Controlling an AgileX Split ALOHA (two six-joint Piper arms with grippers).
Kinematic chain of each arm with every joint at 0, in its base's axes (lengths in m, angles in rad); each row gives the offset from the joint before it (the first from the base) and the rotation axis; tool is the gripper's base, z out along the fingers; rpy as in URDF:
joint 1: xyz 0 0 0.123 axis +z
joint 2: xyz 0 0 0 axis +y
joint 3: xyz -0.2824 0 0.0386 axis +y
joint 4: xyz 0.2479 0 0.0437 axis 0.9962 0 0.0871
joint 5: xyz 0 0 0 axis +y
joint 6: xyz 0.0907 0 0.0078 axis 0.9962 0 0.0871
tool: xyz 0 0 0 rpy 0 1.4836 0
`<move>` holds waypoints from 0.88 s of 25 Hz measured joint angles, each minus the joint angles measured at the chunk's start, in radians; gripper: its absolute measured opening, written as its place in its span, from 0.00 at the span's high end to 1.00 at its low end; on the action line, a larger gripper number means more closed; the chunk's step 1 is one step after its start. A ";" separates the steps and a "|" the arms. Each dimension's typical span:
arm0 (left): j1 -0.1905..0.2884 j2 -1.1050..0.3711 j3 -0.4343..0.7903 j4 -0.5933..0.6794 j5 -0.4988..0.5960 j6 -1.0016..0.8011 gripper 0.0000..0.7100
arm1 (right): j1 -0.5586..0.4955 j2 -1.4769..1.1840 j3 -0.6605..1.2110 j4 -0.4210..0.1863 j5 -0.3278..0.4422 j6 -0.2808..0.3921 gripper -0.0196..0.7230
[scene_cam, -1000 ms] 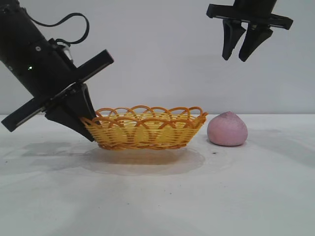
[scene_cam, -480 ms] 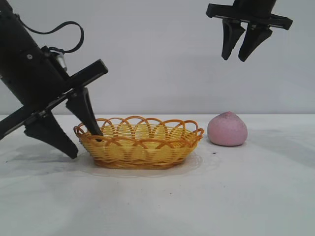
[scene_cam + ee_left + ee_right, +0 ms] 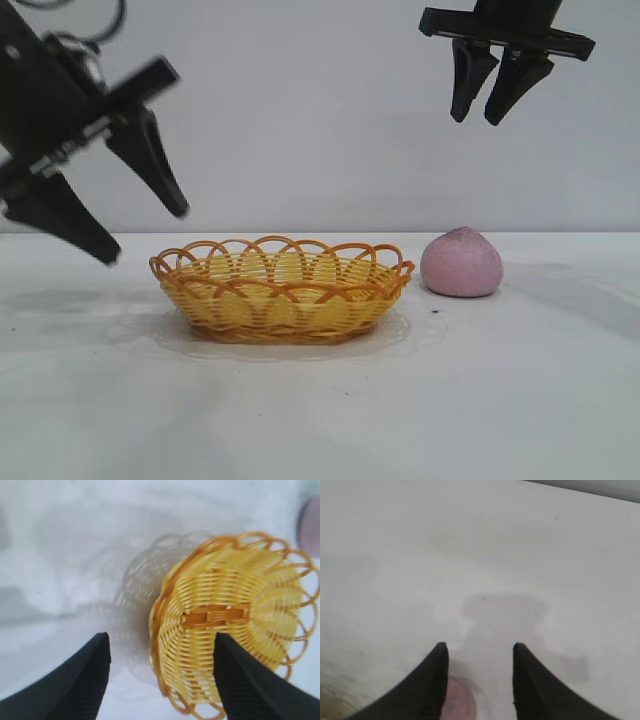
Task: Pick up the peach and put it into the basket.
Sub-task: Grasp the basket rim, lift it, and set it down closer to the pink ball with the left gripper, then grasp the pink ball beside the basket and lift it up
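On the white desk (image 3: 320, 420) your peach (image 3: 461, 262) sits at three o'clock of the wicker basket (image 3: 282, 290), just beside its rim but not touching. Your right tool (image 3: 492, 85) hangs high above the peach, fingers partly spread and empty; your left tool (image 3: 100, 190), at ten o'clock of the basket, gapes wide, holding nothing. Descend off-centre and a fingertip could roll the peach away (it looks round and free).

White table (image 3: 320, 420), pale wall (image 3: 300, 120)
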 joint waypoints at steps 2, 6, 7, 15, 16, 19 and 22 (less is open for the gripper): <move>0.038 -0.014 0.000 0.112 0.004 -0.026 0.47 | 0.000 0.000 0.000 0.002 0.000 0.000 0.62; 0.104 -0.016 0.000 0.513 -0.014 -0.260 0.44 | 0.000 0.006 0.000 0.013 0.003 0.000 0.62; 0.109 -0.016 0.000 0.612 -0.019 -0.320 0.44 | 0.000 0.008 0.000 0.015 0.005 0.000 0.62; 0.111 -0.229 0.011 1.031 0.004 -0.690 0.44 | 0.000 0.034 0.000 0.026 0.054 -0.011 0.62; 0.103 -0.281 0.027 1.038 0.013 -0.695 0.44 | 0.000 0.035 0.000 0.030 0.068 -0.014 0.62; 0.046 -0.486 0.088 1.052 0.033 -0.727 0.44 | 0.000 0.037 0.000 0.034 0.107 -0.029 0.62; -0.022 -0.697 0.159 1.052 0.086 -0.770 0.44 | 0.000 0.037 0.000 0.034 0.126 -0.041 0.62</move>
